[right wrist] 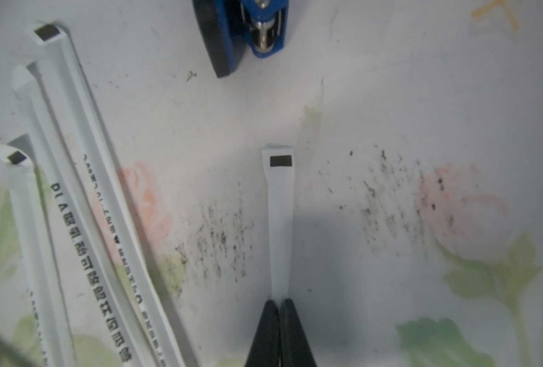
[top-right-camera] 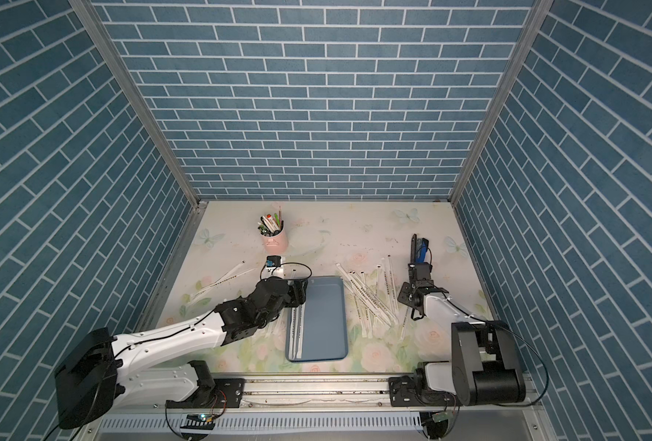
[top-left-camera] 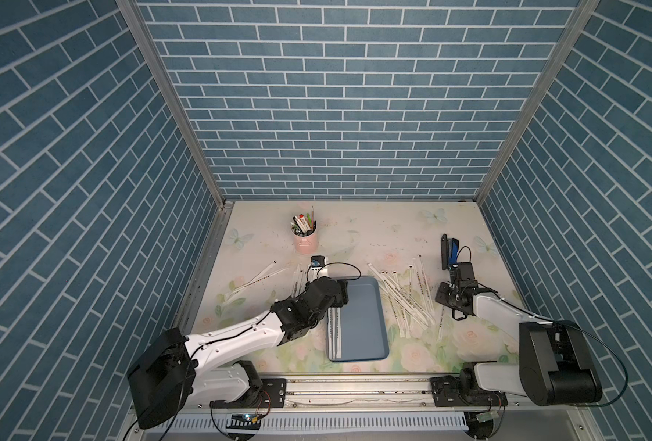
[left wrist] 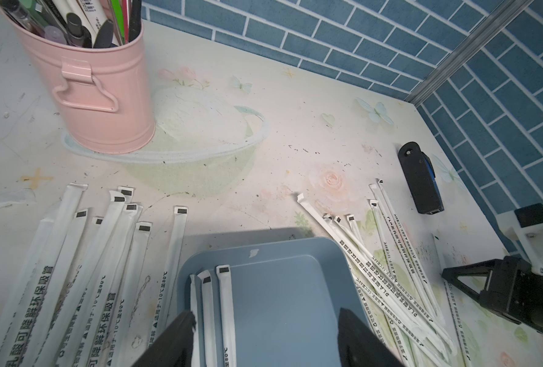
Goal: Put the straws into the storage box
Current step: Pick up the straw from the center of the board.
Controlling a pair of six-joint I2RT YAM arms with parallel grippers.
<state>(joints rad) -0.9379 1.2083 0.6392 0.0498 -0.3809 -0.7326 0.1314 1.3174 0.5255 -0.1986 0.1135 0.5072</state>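
Toward the right edge of the table (top-left-camera: 374, 229), the right gripper (right wrist: 281, 302) is clenched on a single straw (right wrist: 281, 222). The straw's black-marked end projects past the fingertips toward the stapler (right wrist: 241, 31); whether it is lifted off the surface cannot be told. Over the far left corner of the storage box (top-left-camera: 362, 328) the left gripper (left wrist: 265, 313) hangs released and empty, above three straws (left wrist: 225, 302) already lying along the box's left side. Probable failures: the slim paper wrapper may slide or pivot in so narrow a pinch; the unheld length may sag and drag through the loose pile (top-left-camera: 404, 301) lying between the right gripper and the box; a straw released askew would likely bridge the rim, since the box seems scarcely longer than a straw. The left arm occupies space over the box, so a collision there is possible. Another group (left wrist: 111, 254) lies between the box and the left edge, and the pink cup (top-left-camera: 305, 238) of pens stands toward the far edge, well apart from the route.
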